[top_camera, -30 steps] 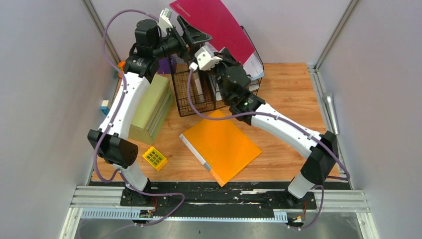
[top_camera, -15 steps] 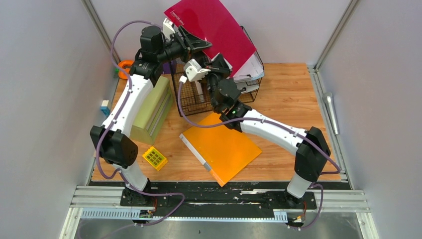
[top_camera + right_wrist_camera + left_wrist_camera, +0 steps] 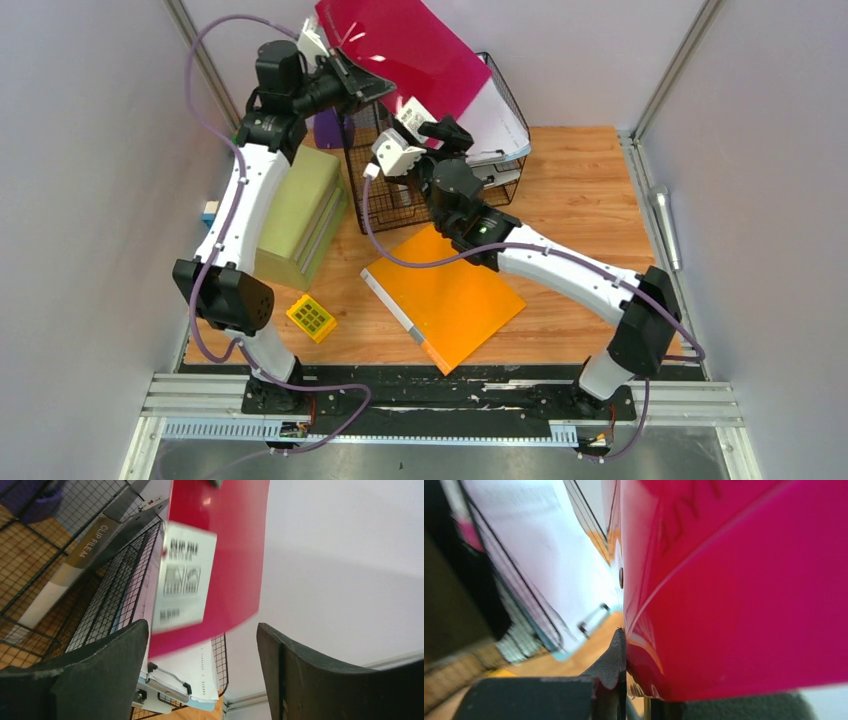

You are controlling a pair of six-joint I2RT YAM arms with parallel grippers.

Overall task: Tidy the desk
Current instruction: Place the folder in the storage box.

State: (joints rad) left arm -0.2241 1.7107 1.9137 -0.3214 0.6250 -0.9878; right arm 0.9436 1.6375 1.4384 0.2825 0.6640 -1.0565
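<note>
My left end effector point(image 3: 372, 88) has just pinched the red folder point(image 3: 410, 45) at twelve o'clock while my right end effector point(image 3: 202, 630) spread open, so filing it likely falls to the left.

A wire rack point(image 3: 400, 190) stands at the far edge of the worktop point(image 3: 580, 190), a raised folder point(image 3: 410, 45) above it, a flat folder point(image 3: 445, 295) before it. A box point(image 3: 300, 215) lines the left edge, a small block point(image 3: 311, 318) before it.
</note>
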